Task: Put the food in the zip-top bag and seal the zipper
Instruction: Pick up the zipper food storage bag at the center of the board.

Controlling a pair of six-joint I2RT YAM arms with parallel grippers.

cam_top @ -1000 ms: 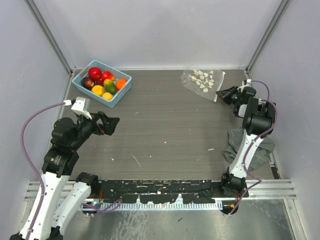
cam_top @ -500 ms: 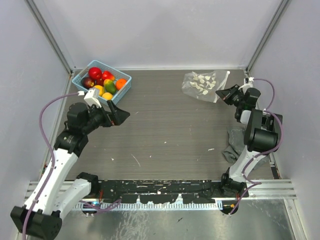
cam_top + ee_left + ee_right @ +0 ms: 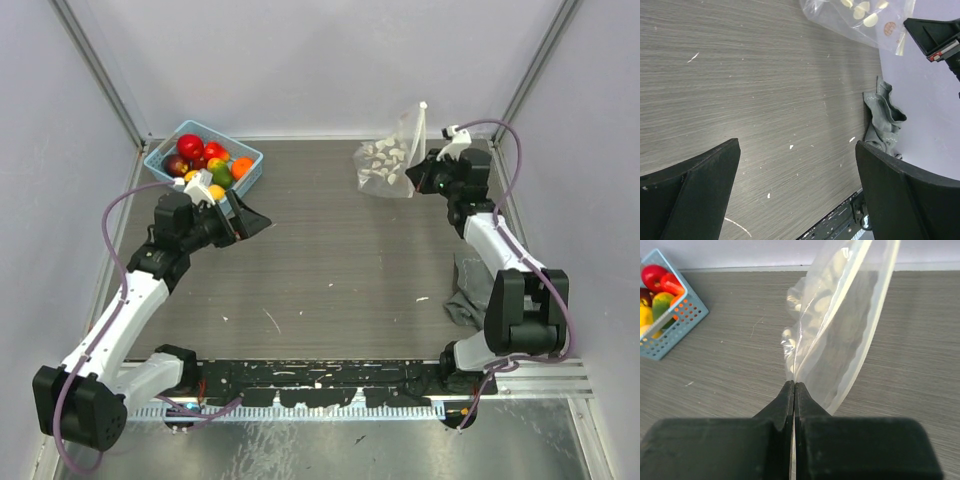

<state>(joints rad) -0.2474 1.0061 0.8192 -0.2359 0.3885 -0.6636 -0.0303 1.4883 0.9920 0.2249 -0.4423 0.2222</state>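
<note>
The right gripper [image 3: 794,389] clenched an edge of the clear bag [image 3: 384,160], held up over the back right of the tabletop [image 3: 330,260]; its orange sticker [image 3: 888,27] was unreadable. The left gripper [image 3: 250,215] gaped empty near the basket [image 3: 153,157] of fruit [image 3: 190,147].

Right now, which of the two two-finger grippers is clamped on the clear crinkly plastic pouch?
The right gripper: its jaws are shut on the pouch, while the left gripper gapes empty near the light-blue basket.
</note>
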